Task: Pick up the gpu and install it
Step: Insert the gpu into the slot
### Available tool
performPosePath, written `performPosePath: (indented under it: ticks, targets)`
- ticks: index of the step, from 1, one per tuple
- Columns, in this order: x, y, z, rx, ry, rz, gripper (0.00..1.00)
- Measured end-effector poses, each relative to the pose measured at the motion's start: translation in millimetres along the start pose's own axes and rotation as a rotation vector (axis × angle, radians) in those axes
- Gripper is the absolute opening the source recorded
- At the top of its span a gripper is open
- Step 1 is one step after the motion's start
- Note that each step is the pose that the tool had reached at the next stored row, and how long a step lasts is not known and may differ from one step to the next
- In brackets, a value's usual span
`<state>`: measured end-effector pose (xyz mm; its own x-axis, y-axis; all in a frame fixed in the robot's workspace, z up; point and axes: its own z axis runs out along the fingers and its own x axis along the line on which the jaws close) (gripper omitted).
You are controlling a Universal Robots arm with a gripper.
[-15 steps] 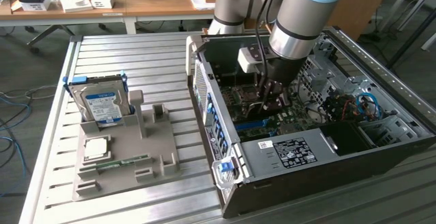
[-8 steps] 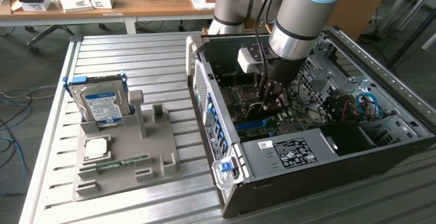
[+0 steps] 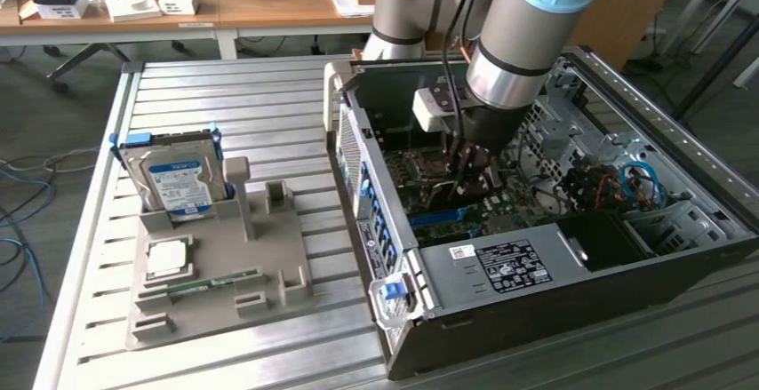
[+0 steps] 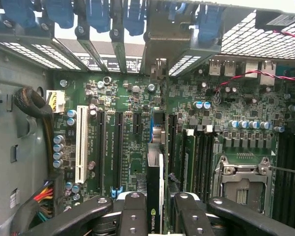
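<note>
Our gripper [image 3: 471, 172] is down inside the open computer case [image 3: 499, 266], which lies on its side on the exterior view's right half of the slatted metal bench [image 3: 237, 97]. In the wrist view the gripper [image 4: 160, 216] is closed to a narrow gap on the gpu [image 4: 155, 172], with one black finger [image 4: 132, 214] on each side of the card. We see the gpu edge-on, as a thin dark strip with a green logo near the grip. It stands over the green motherboard [image 4: 132, 98], between the long black slots [image 4: 119, 142] and the memory slots [image 4: 196, 152], in line with a blue slot [image 4: 157, 129]. We cannot tell whether the card's edge touches that slot.

On the exterior view's left, well apart from the case, a grey holder [image 3: 273, 257] sits on the bench. A blue-framed hard drive [image 3: 178, 177] stands upright at its far end, and a slim green memory stick [image 3: 213, 282] lies nearer to us.
</note>
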<state>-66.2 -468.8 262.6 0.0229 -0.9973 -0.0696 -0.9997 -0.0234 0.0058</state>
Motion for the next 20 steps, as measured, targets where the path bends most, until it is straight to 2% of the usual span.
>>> performPosePath:
  ticks: [20]
  targets:
    - [-0.7,1.9,0.9,0.0002,0.0001,0.000,0.26]
